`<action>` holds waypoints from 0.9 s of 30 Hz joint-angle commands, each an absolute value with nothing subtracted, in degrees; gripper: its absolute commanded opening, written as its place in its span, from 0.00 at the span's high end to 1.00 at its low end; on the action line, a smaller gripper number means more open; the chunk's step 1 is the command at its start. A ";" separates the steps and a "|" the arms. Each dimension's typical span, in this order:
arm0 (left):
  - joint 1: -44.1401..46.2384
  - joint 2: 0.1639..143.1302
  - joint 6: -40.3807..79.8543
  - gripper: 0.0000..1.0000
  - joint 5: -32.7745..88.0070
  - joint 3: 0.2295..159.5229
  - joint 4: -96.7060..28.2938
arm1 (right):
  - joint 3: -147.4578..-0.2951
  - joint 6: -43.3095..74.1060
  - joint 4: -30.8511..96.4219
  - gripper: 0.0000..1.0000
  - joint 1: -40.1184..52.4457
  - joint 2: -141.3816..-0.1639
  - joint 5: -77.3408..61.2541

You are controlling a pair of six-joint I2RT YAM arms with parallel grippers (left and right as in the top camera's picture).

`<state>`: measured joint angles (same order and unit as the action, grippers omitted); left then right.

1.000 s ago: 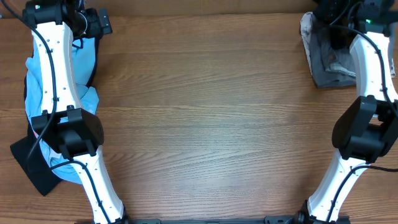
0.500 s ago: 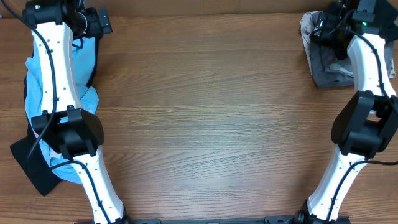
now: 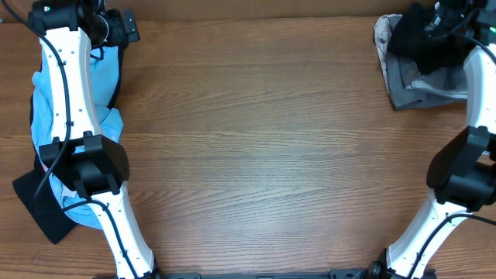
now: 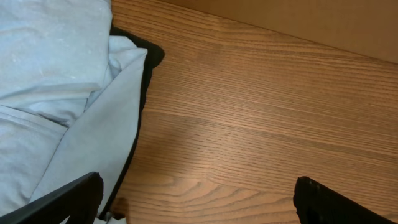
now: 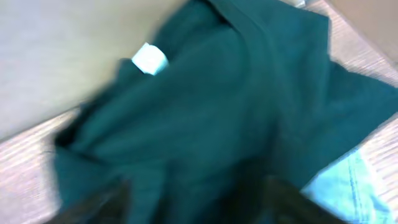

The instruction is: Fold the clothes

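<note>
Left jaws wide beside blue clothes (image 4: pixel 50 93); right jaws over dark shirt (image 5: pixel 205 124), state unclear.

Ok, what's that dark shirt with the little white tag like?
The dark soft-fabric T-shirt is crumpled, not folded. The blurry right wrist view shows its neckline and small white neck label. From overhead it looks black, bunched at the far right corner of the brown wooden table, partly over a grey crumpled garment.

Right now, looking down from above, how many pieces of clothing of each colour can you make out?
Light blue garment: 1
Black garments: 2
Grey garment: 1
Off-white garment: 1
Total: 5, though stacked layers may hide more.
</note>
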<state>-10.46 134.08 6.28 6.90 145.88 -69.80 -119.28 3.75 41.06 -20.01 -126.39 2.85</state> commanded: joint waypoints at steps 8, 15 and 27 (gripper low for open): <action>-10.04 134.69 6.87 0.00 7.49 146.30 -69.97 | -119.96 4.80 46.04 0.87 -22.52 -137.14 -1.30; -10.04 134.69 6.87 0.00 7.49 146.30 -70.00 | -122.52 4.82 48.99 0.86 -22.59 -135.04 -3.51; -10.09 134.69 6.87 0.00 7.46 146.30 -70.00 | -148.20 4.78 73.08 0.00 -22.46 -118.26 -9.34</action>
<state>-10.46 134.08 6.28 6.90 145.88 -70.02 -140.66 4.60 70.15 -22.50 -128.40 -5.98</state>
